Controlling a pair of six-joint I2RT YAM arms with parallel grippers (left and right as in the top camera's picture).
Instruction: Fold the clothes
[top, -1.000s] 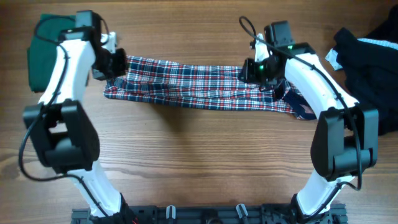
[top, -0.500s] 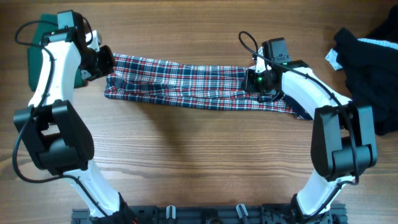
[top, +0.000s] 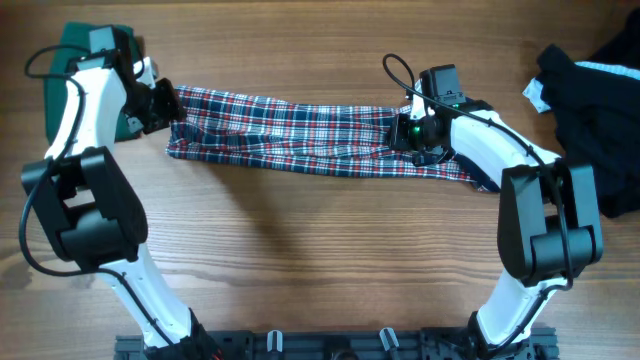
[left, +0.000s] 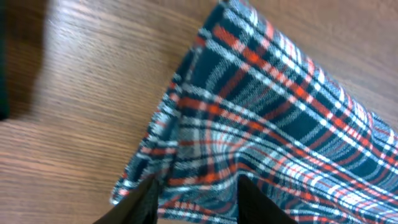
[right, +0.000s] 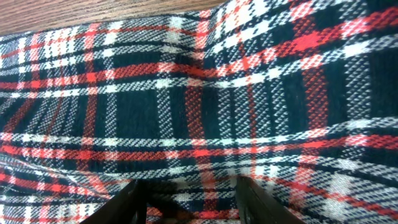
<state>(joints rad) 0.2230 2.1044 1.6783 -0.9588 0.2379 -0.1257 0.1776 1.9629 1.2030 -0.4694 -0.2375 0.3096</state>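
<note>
The red-white-navy plaid dress (top: 290, 130) lies as a long flattened strip across the far half of the wooden table, with navy trim at its right end (top: 488, 180). My left gripper (top: 168, 105) is at the strip's upper left corner. In the left wrist view its fingers (left: 196, 199) are apart, with plaid cloth (left: 280, 112) between them. My right gripper (top: 408, 135) is down on the dress right of its middle. In the right wrist view its fingers (right: 189, 199) are also apart on flat plaid cloth (right: 186, 93).
A dark-green garment (top: 70, 60) lies at the far left corner, just behind my left arm. A black garment pile (top: 590, 100) with a white label (top: 533, 95) lies at the far right. Bare wood (top: 320, 250) fills the near half.
My left gripper moved left along the dress to its left end, and more of the upper left corner now shows. My right gripper shifted slightly nearer and lower on the cloth.
</note>
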